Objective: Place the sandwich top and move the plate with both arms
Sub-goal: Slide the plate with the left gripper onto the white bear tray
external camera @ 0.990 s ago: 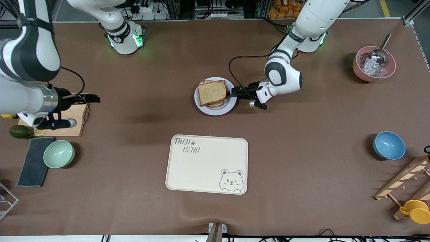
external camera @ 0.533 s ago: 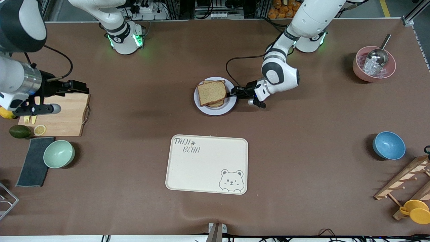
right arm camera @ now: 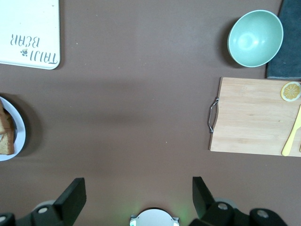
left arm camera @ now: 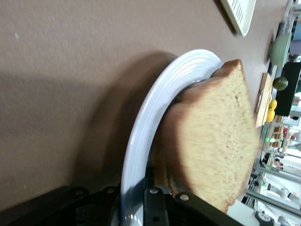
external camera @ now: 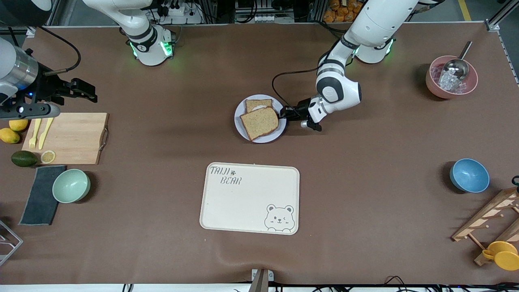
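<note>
Left tool (external camera: 282, 114) clamped on the ribbed lavender-grey plate's (external camera: 240, 126) rim.
Speckled, dark-crusted bread slice (external camera: 259, 123) lies on it, beside that tool; right tool (external camera: 90, 90) waits spread wide above the desk.

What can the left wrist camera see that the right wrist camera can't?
Only the left wrist view shows the left gripper shut on the plate rim, with the sandwich top seen close and whole. Only the right wrist view shows the open right gripper over bare table, plus the cutting board's handle, lemon slice and yellow utensil. Both show the plate, bread, bear tray, green bowl and cutting board.
</note>
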`<control>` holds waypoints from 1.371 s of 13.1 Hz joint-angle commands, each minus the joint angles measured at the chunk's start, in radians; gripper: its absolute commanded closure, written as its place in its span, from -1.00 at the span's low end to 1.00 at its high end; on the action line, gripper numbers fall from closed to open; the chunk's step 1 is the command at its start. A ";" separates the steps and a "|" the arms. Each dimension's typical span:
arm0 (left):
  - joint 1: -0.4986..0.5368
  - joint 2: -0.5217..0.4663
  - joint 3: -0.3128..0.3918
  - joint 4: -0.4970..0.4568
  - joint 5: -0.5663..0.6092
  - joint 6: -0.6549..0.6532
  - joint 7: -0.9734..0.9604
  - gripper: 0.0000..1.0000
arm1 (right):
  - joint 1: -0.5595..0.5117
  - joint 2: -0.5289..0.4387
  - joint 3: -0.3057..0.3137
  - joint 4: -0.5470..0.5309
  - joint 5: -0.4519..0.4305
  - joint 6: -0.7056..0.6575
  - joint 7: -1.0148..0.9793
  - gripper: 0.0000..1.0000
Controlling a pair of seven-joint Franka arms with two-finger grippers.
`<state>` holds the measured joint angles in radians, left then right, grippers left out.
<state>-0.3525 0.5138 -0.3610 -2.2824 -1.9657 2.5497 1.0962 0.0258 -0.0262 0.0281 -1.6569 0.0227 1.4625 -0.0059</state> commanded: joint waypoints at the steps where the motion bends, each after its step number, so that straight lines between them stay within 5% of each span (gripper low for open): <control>1: 0.007 -0.014 -0.007 0.023 -0.051 0.006 0.027 0.89 | -0.029 0.003 0.026 0.040 -0.018 -0.010 0.015 -1.00; 11: 0.052 -0.026 0.008 0.116 -0.122 0.020 0.024 0.89 | -0.073 0.011 0.070 0.058 -0.020 -0.008 0.024 -1.00; 18: 0.084 0.058 0.011 0.294 -0.102 0.229 0.016 0.93 | -0.030 0.032 0.069 0.069 -0.053 -0.002 0.047 -1.00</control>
<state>-0.2680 0.5244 -0.3438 -2.0673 -2.0496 2.7187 1.0992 -0.0120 -0.0155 0.0910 -1.6191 -0.0041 1.4698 0.0156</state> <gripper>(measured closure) 0.899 0.000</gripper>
